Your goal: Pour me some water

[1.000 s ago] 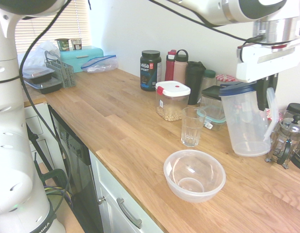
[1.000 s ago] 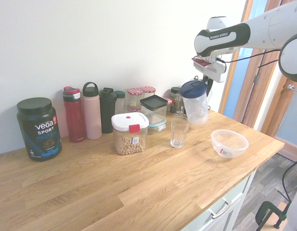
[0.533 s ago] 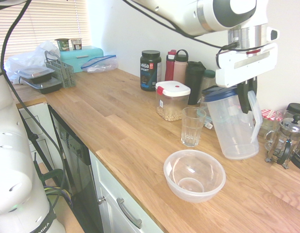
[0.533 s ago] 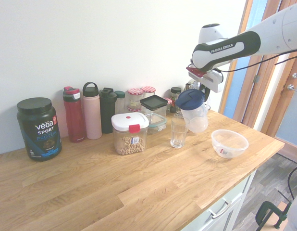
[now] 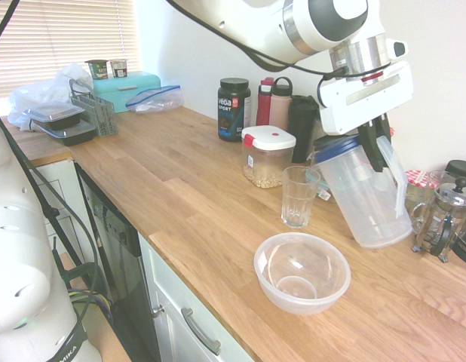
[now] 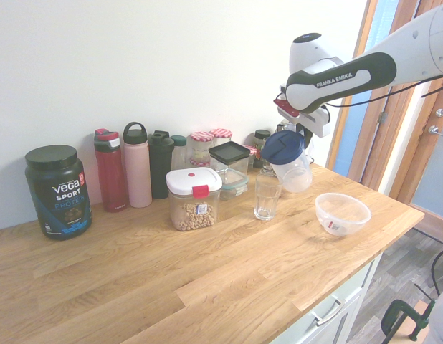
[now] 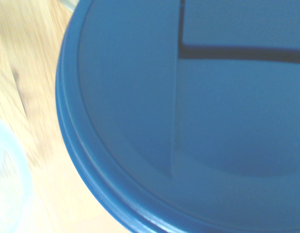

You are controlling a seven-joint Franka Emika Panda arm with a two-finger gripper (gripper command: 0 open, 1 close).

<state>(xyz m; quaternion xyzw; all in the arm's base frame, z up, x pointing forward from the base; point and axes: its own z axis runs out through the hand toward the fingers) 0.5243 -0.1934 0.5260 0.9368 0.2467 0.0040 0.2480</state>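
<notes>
Gripper closed on the handle, tilting the blue-lidded jug toward the drinking glass.

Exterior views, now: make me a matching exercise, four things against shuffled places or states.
1. jug
2. drinking glass
3. gripper
4. white-lidded container

A. upright, empty-looking, on the counter
B. shut on the jug's handle
C. holds small pale pieces
D. tilted, dark blue lid on

Pairs: 1-D, 2-A, 3-B, 4-C

Teal box, black tub, pink bottle
</notes>
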